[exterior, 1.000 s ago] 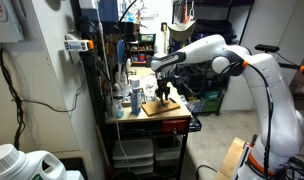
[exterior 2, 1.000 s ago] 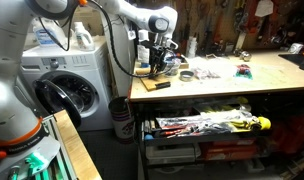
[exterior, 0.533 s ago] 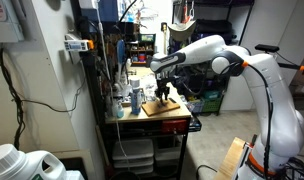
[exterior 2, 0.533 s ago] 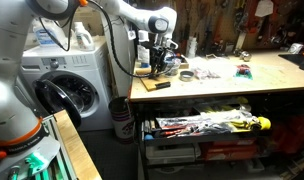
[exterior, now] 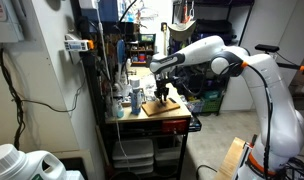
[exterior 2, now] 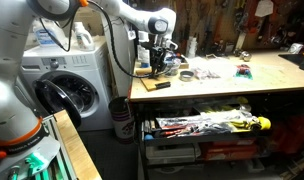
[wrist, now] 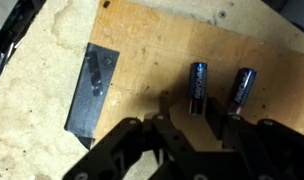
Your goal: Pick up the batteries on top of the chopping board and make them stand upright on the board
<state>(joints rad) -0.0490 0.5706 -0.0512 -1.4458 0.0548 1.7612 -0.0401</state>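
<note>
In the wrist view two dark slim batteries lie flat, side by side, on the pale tan chopping board (wrist: 142, 50). The left battery (wrist: 197, 88) has its near end between my fingertips, with a gap on each side. The right battery (wrist: 242, 92) lies just outside the right finger (wrist: 235, 128). My gripper (wrist: 202, 120) is open, points straight down just above the board, and holds nothing. In both exterior views the gripper (exterior: 165, 97) (exterior 2: 155, 68) hangs low over the board (exterior: 172, 109) at the end of the bench.
A dark grey flat slab (wrist: 92, 90) lies at the board's left edge. Bottles and cans (exterior: 132, 100) stand beside the board. Loose clutter (exterior 2: 207, 72) covers the bench further along. A washing machine (exterior 2: 67, 90) stands beside the bench, and an open drawer of tools (exterior 2: 207, 125) sits below it.
</note>
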